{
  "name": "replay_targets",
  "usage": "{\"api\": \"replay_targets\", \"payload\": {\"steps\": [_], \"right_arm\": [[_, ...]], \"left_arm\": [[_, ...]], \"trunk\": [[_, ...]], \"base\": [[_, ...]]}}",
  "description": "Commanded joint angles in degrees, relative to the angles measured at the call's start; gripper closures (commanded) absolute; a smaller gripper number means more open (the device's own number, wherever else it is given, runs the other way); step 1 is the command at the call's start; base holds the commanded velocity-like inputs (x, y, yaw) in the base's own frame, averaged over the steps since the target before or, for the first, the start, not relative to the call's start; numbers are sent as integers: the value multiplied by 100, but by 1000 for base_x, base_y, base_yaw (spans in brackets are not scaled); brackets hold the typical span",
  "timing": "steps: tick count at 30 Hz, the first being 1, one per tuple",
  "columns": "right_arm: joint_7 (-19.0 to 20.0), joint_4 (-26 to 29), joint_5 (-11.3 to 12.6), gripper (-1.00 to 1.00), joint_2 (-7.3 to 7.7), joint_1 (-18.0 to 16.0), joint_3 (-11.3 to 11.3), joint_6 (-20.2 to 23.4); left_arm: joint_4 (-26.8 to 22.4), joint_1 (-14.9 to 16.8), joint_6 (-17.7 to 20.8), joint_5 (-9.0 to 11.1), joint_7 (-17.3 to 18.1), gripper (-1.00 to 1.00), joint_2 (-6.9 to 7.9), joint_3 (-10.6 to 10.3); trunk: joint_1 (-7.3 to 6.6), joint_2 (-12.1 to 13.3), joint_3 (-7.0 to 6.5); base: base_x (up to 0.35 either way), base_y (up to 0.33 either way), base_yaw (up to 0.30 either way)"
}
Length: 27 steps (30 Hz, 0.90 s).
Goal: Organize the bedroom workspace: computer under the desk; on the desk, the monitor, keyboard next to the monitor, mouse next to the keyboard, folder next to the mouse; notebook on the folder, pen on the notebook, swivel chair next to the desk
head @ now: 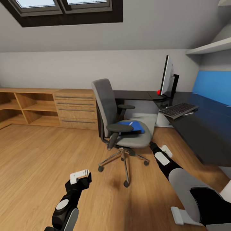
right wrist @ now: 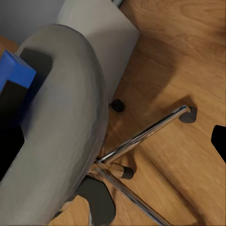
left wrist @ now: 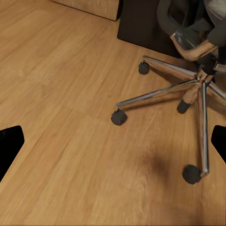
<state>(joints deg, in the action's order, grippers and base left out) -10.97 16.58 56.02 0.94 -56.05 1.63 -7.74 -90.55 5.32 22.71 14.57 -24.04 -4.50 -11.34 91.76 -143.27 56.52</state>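
While the swivel chair (head: 120, 123) stands on the wooden floor (head: 38, 154) just left of the dark desk (head: 205, 128), a blue folder (head: 133, 126) lies on its grey seat with a pen (head: 130, 123) resting on top. On the desk the monitor (head: 167, 75) stands upright at the far end, with the keyboard (head: 178, 110) lying nearer in front of it and a small red object (head: 158, 92) to the monitor's left. The right gripper (head: 160, 150) hangs just beside the near right edge of the seat, its fingers spread wide apart and holding nothing. The left gripper (head: 80, 176) hovers over bare floor, near the chair's wheeled base (left wrist: 188, 94), likewise spread open and empty. Wooden shelves and drawers (head: 48, 107) line the far wall at the left.
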Motion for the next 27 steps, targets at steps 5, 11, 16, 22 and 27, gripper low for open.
{"api": "replay_targets", "payload": {"steps": [5,11,16,22,27], "right_arm": [[-19,3,41,-100,2,-2,16,-17],[-11,8,41,-100,-1,-2,20,-35],[-18,6,41,-100,2,-2,17,-35],[-19,-2,41,-100,3,-2,14,-35],[-19,-8,41,-100,31,-2,13,-35]], "left_arm": [[-7,4,14,57,-50,-100,1,-1],[-6,4,14,61,-52,-100,1,0],[-6,4,14,56,-53,-100,1,0],[-6,4,14,55,-50,-100,1,0],[-6,4,14,60,-49,-100,1,0]], "trunk": [[2,-2,6],[2,-2,15],[2,-2,23],[2,-2,25],[2,-2,25]], "base": [[210,0,0],[122,0,0],[123,0,0],[215,0,0],[275,0,0]]}}
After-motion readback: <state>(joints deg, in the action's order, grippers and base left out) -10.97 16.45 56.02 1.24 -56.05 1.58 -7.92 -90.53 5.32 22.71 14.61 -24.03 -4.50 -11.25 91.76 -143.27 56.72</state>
